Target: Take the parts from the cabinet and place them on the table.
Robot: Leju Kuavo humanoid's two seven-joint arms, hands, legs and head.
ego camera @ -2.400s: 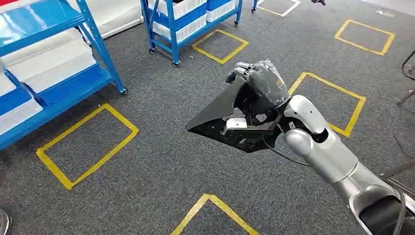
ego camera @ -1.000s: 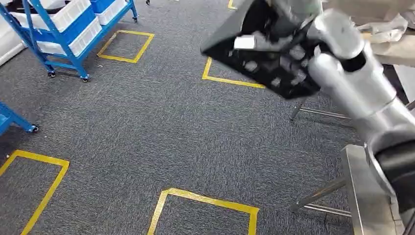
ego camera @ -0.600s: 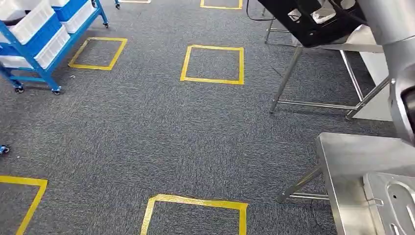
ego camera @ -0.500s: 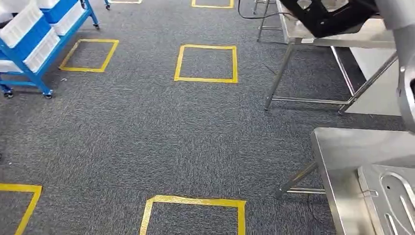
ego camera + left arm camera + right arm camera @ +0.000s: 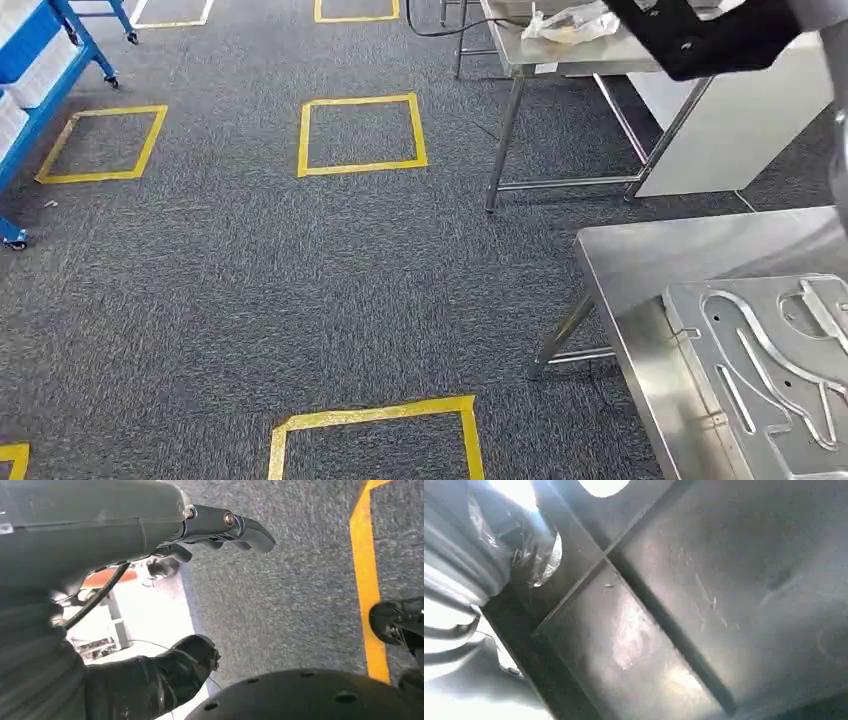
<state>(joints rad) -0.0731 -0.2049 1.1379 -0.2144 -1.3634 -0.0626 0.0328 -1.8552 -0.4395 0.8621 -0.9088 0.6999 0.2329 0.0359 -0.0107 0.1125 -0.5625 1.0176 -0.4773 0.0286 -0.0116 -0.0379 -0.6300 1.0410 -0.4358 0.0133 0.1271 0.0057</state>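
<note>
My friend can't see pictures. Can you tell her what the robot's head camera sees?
A black part is carried high at the top right, above a steel table with a cut-out metal plate. Grey carpet with yellow tape squares covers the floor.

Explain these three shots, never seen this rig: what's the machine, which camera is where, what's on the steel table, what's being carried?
It is a humanoid robot with silver arms. The wide shot comes from its head, looking down at grey carpet marked with yellow tape squares.

The near steel table carries a metal plate with cut-out slots. A second table behind has crumpled plastic on it.

The other two shots come from cameras at the wrists. In the left wrist view the left robot hand holds nothing. The right wrist view looks close against the black part, also seen at the head view's top right, apparently carried by the right arm. The right hand's grip itself is not clear.
</note>
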